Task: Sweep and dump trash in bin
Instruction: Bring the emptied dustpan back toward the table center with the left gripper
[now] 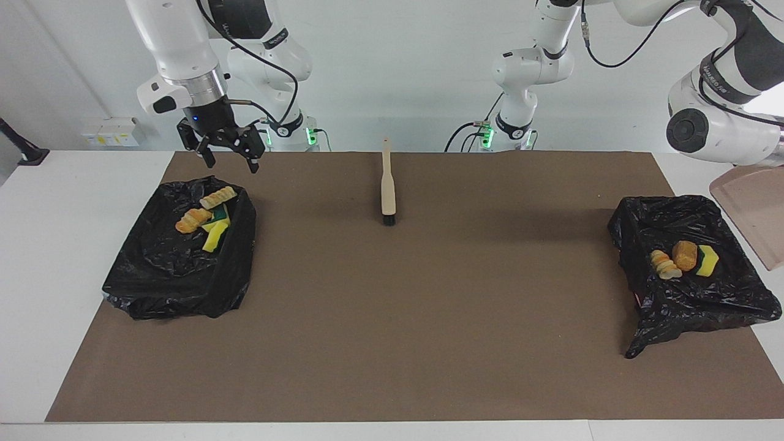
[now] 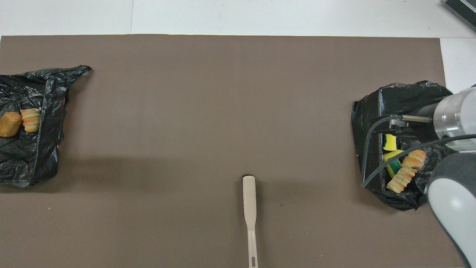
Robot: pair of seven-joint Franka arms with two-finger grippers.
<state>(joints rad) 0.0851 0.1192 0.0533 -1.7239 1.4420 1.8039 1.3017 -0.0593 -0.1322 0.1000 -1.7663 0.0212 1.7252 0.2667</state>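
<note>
Trash split between two lined bins as brush lies idle

Seven scraps of trash sit in two black-bagged bins at either end of the desk [image 1: 37,257], which is covered by a brown mat [image 1: 404,318]. In the bin at the right arm's end [image 1: 177,269], a ridged tan bread lump [image 1: 218,197], an orange bread lump [image 1: 192,219] and two yellow-and-green sponge chunks [image 1: 215,233] lie together at the side nearer the robots. In the bin at the left arm's end [image 1: 692,300], a ridged beige lump [image 1: 664,264], a brown bread lump [image 1: 684,255] and a yellow-and-green sponge chunk [image 1: 707,260] lie touching one another.

The right pincer [image 1: 225,154] hangs in the air above the robots' edge of its bin, fingers spread wide and holding nothing. The left pincer is out of sight past the picture's edge, closed; the beige dustpan [image 1: 750,211] hangs tilted in the air beside that arm's bin, though the grip on it cannot be seen.

A beige hand brush [image 1: 387,184] lies on the mat midway between the bins, its dark bristles [image 1: 388,219] pointing away from the robots.
</note>
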